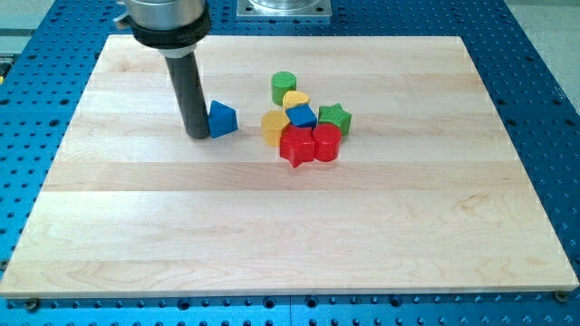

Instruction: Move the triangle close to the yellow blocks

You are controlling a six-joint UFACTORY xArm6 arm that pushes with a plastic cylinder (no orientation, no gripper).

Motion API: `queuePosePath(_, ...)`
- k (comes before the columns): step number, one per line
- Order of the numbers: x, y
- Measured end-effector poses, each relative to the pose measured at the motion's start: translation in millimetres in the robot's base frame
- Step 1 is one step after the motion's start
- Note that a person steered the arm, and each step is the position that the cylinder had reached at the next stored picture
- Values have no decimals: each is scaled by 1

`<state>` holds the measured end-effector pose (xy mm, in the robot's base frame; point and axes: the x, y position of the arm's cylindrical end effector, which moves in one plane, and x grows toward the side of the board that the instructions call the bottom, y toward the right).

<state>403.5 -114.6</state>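
The blue triangle (223,119) lies on the wooden board (290,226), left of a tight cluster of blocks. My tip (198,135) stands right against the triangle's left side. In the cluster, a yellow heart-shaped block (295,99) sits at the upper middle and a yellow hexagonal block (275,126) at the left. The triangle is a short gap to the left of the yellow hexagonal block.
The cluster also holds a green cylinder (285,86) at the top, a blue cube (303,117) in the middle, a green star (334,118) at the right, a red star (296,146) and a red cylinder-like block (326,142) at the bottom. A blue perforated table surrounds the board.
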Motion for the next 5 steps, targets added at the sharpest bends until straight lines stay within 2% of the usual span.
queuePosePath(2, -22, 49)
queuePosePath(3, -71, 36)
queuePosePath(5, -75, 52)
